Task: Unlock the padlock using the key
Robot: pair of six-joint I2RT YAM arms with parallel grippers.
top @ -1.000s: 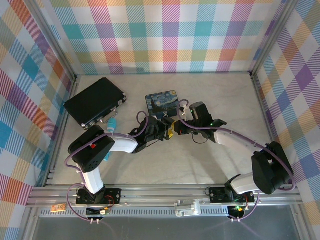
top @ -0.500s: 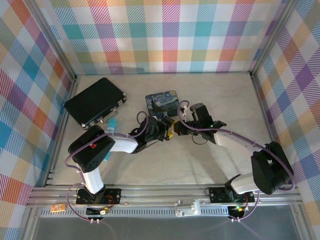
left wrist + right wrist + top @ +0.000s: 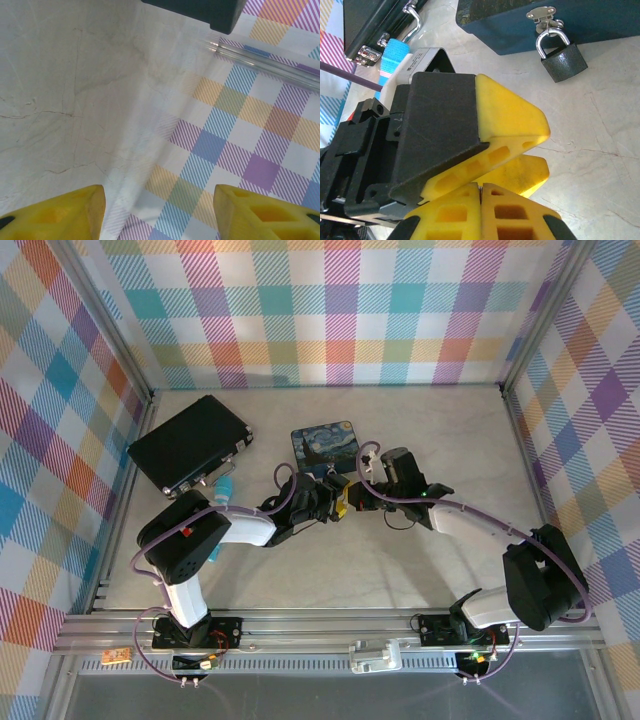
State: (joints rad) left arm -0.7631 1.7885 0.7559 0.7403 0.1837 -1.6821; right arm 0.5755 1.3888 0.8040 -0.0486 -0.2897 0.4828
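Note:
The small dark padlock [image 3: 563, 61] hangs by its silver shackle from the hasp of the blue painted tin [image 3: 600, 20] and rests on the marble floor; it shows small at the tin's near edge [image 3: 332, 480]. My right gripper [image 3: 481, 187] is shut, with a thin grey sliver, the key [image 3: 480, 188], at the seam of its pads. My left gripper [image 3: 546, 150] is open, its yellow fingers [image 3: 512, 112] just in front of the right fingertips. In the left wrist view the left gripper [image 3: 160, 202] holds nothing. The two grippers meet [image 3: 345, 502] just near of the tin.
A black case [image 3: 188, 444] lies at the back left, with a light-blue stick [image 3: 393, 56] beside its latches. The tin [image 3: 324, 447] stands mid-table. Plaid walls enclose the marble floor [image 3: 430, 570]. A dark part [image 3: 200, 10] crosses the top of the left wrist view.
The right arm, the left arm and the padlock have stayed where they were.

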